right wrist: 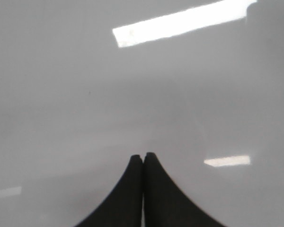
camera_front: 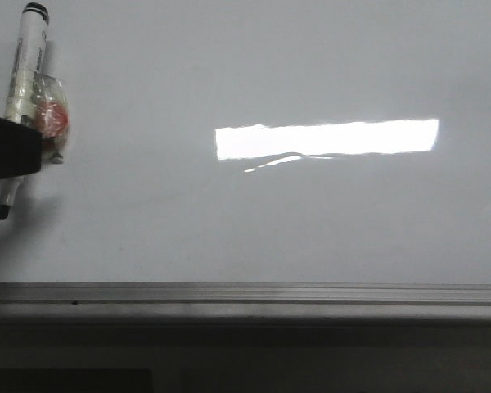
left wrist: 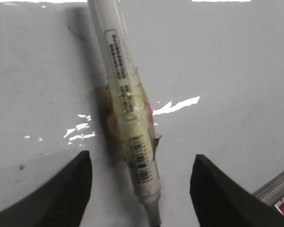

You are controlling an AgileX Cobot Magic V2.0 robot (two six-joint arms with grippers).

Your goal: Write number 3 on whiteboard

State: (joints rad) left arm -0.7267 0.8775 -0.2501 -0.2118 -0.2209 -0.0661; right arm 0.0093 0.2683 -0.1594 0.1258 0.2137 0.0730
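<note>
Dark fingers of the left claw stand apart around a marker, not clamped. It looks light, stiff and smooth; its taped middle gives purchase. Right claw is pressed together, empty. Whiteboard fills the frame, unmarked.

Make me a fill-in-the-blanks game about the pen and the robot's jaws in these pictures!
1. The marker pen lies on the whiteboard between the left gripper's two ____ jaws.
2. The right gripper's jaws are ____ and hold nothing.
3. In the front view, the marker pen's cap is off and its black tip points toward the board's grey ____ strip.
4. The number of digits written on the board so far is ____.

Missing words: open; shut; edge; zero
</note>
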